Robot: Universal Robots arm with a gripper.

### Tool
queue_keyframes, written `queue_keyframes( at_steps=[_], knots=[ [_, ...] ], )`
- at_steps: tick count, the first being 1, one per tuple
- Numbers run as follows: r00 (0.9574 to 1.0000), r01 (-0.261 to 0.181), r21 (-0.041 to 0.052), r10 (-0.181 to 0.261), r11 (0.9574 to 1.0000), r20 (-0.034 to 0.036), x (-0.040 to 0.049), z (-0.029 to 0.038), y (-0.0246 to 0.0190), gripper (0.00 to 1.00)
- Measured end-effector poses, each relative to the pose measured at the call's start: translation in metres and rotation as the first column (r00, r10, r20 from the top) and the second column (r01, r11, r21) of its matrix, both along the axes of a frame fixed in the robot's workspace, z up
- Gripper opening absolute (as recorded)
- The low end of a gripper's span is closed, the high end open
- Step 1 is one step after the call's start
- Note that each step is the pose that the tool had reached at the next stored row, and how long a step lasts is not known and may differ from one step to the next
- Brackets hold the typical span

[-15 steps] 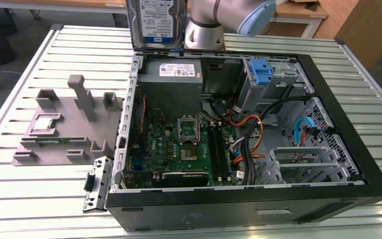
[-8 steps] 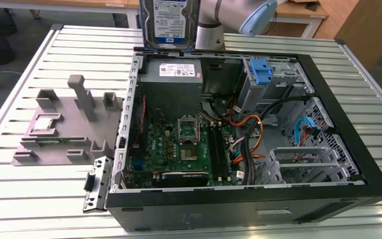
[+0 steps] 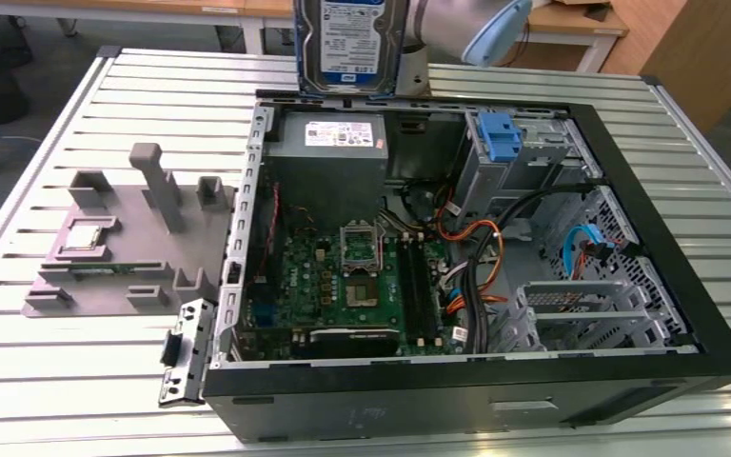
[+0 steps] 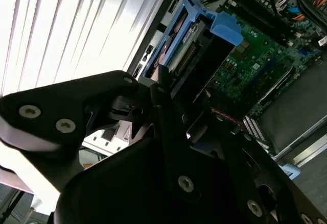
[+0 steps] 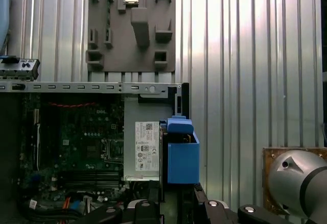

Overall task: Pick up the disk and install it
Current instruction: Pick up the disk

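Black tool [image 4: 186,96] clamped on blue-railed silver disk [image 3: 346,43].
Disk is held upright over open black computer case's [image 3: 467,390] far edge.

The disk [image 3: 347,43] wears a white-and-blue label and blue rails — the motherboard [image 3: 327,276] green, the ribbed table [image 3: 61,381] pale grey.

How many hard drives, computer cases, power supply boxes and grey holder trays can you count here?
Hard drive: 1
Open computer case: 1
Power supply box: 1
Grey holder tray: 1
Total: 4
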State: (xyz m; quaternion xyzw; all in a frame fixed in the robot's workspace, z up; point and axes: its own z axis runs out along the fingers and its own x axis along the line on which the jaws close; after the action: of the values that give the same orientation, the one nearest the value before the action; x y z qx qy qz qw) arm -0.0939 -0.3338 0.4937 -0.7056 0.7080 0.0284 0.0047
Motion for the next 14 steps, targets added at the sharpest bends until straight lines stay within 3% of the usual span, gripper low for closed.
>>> queue_keyframes(
  at_steps=[14],
  knots=[
    [1.0, 0.0, 0.0, 0.0, 1.0, 0.0, 0.0433, -0.0001, 0.0, 0.35]
  ],
)
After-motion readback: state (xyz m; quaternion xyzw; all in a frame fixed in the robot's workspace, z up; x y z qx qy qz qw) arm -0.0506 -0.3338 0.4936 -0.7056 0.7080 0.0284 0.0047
